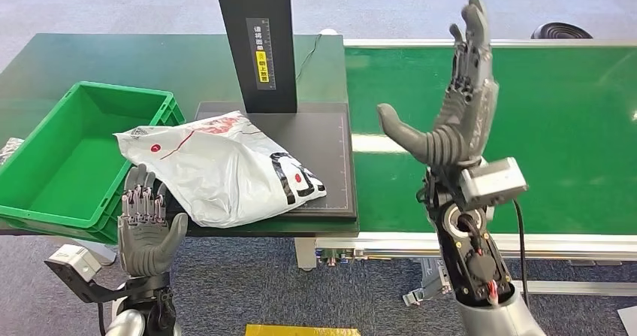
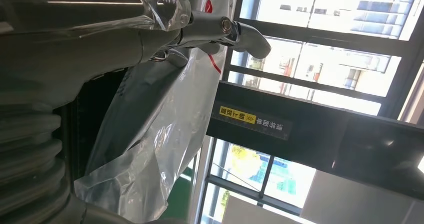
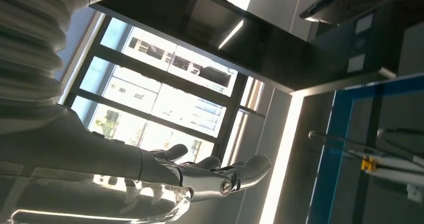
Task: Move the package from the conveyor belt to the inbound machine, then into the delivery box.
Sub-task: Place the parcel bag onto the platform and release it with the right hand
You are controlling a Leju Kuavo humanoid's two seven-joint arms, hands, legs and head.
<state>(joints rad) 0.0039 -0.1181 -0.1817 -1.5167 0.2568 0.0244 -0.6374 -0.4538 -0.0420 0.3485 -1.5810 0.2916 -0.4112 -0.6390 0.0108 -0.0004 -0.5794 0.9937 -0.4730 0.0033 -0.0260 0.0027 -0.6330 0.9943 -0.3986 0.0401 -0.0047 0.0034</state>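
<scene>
The package (image 1: 225, 167) lay on the inbound machine (image 1: 330, 155) for scanning, left hand (image 1: 146, 227) at its edge, fingers released, beside the delivery box (image 1: 45, 201); right hand (image 1: 458, 118) raised, spread, empty.

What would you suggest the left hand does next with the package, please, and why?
Probably close the left hand on the package's near edge. The package lies on the black scanner plate, the green box is beside it, and the right hand is raised, open.

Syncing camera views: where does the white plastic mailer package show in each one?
Head view: white plastic mailer package lies left of centre on the black scanner platform, overhanging toward the green crate.
Left wrist view: it runs from centre to lower left.
Right wrist view: not in it.
Shared landmark: black scanner post with yellow label.
</scene>
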